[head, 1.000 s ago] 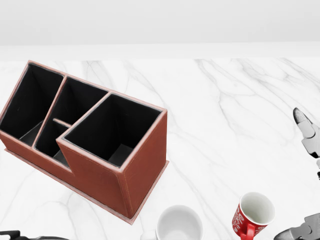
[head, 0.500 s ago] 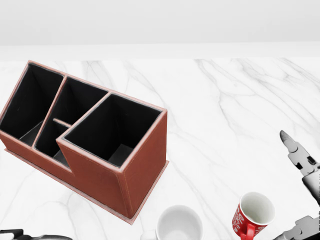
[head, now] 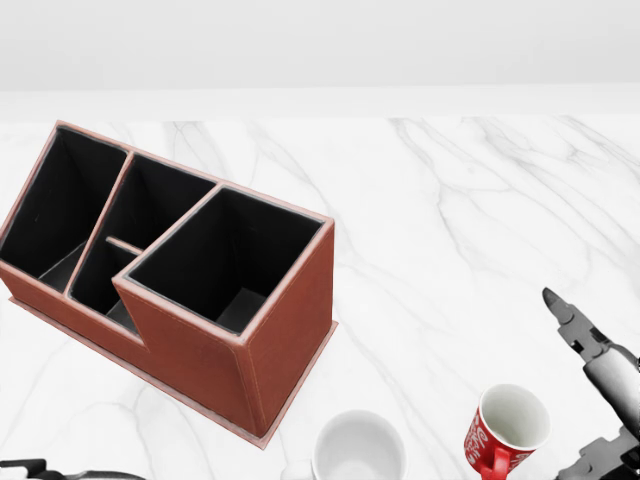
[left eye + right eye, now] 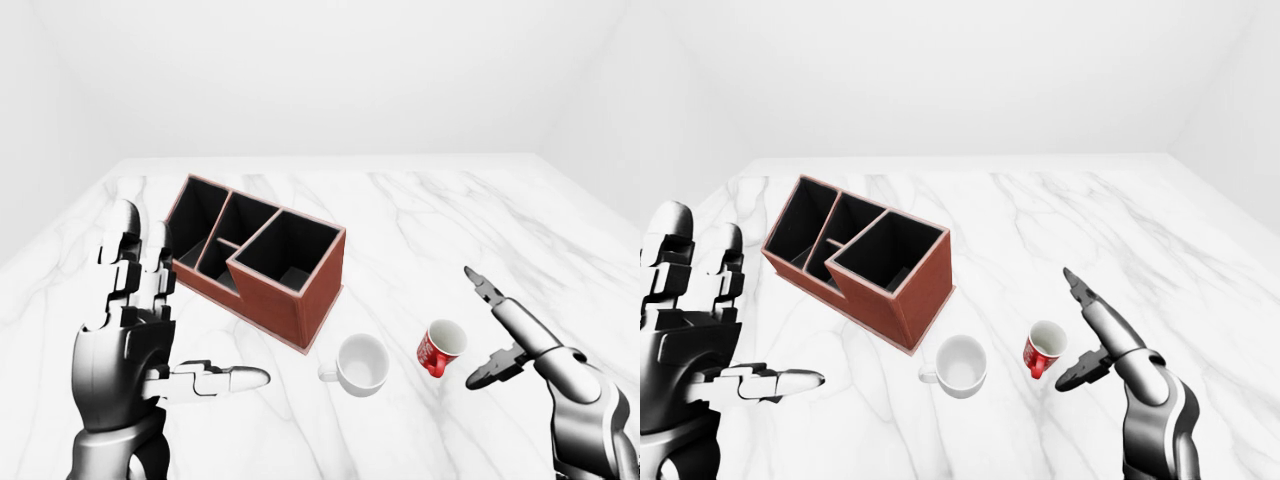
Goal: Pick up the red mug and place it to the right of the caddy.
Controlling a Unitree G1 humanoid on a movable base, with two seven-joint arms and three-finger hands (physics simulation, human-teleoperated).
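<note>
Empty caddy (image 4: 262, 262), red mug (image 4: 440, 347)

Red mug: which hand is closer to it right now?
Right. The right hand stands open just right of the red mug, not touching. The left hand is raised far off at the view's left, beyond the white mug.

Glossy silver-grey left hand (image 4: 140, 330) with segmented, black-jointed fingers (image 4: 125, 262)
</note>
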